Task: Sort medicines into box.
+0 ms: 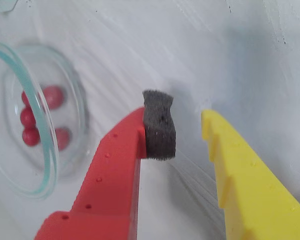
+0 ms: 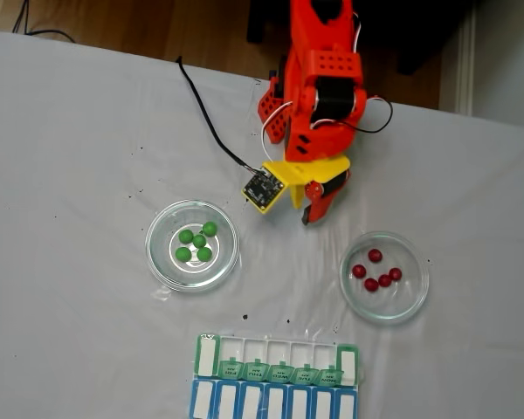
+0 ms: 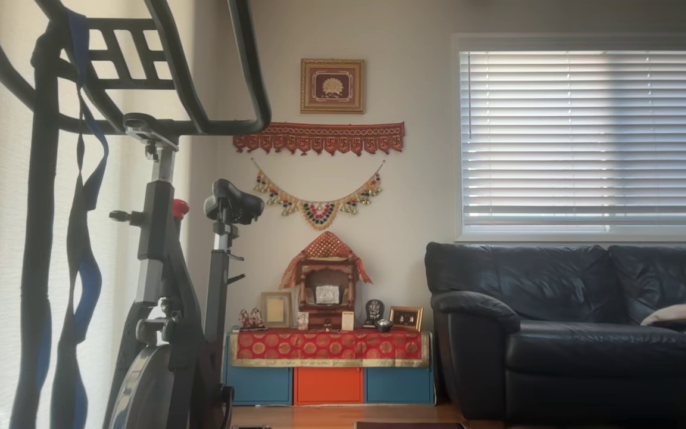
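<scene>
Glass dishes [image 2: 192, 245] flanking empty claw [image 2: 307, 209]

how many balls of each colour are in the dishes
green balls, in the left dish of the fixed view: 5
red balls, in the right dish: 5
total: 10

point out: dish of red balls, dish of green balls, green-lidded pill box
dish of red balls [image 2: 412, 301]: fixed view, bare glass at its lower right.
dish of green balls [image 2: 162, 262]: fixed view, bare glass at its left.
green-lidded pill box [image 2: 208, 356]: fixed view, raised lid at the left end.
</scene>
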